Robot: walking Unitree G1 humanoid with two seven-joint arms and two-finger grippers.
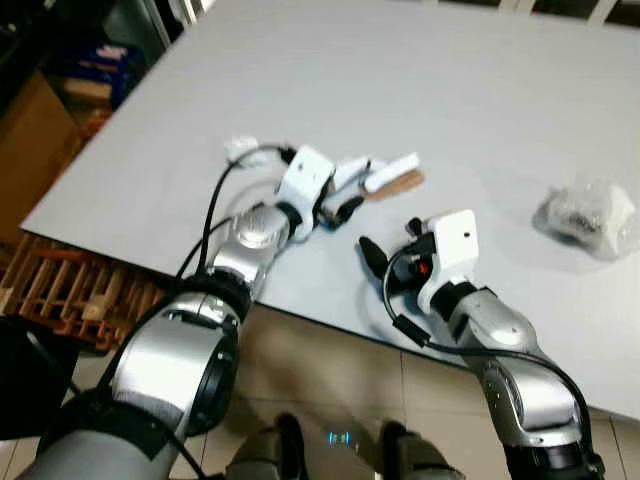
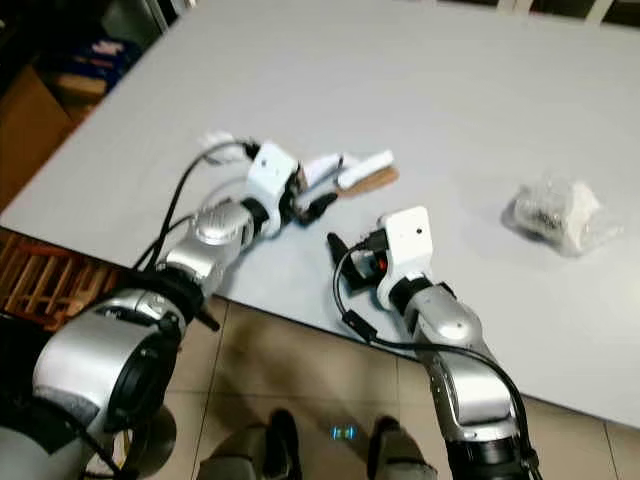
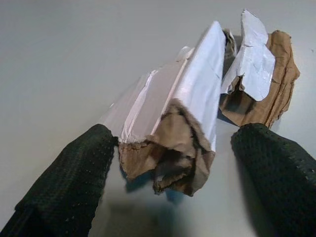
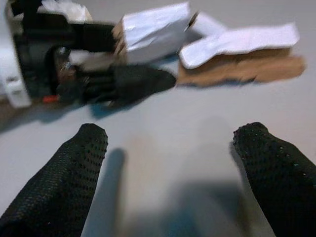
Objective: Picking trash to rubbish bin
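My left gripper point(image 3: 170, 148) reaches over the near edge of the large pale grey table point(image 1: 400, 80) with its 2 black fingers point(image 3: 64, 182) spread apart. Between them lies a torn strip of cardboard, white on its upper face and brown on its ragged end point(image 3: 173, 113). One finger touches or nearly touches the strip's side; the other stands clear of it, so nothing is gripped. Just past that strip, beyond my fingertips, sits a second torn cardboard scrap, white on top with a brown crumpled underside point(image 3: 259, 74).

My right gripper point(image 4: 170, 168) hovers over the table near its front edge, just beside the left one, its 2 fingers point(image 4: 54, 182) parted and holding nothing. Ahead of it I see the left gripper and both cardboard pieces on the table.

Well apart from my right gripper, off to its right side, rests a crumpled clear plastic bag point(image 1: 588, 215). A small white crumpled scrap point(image 1: 240, 148) lies just beyond my left wrist.
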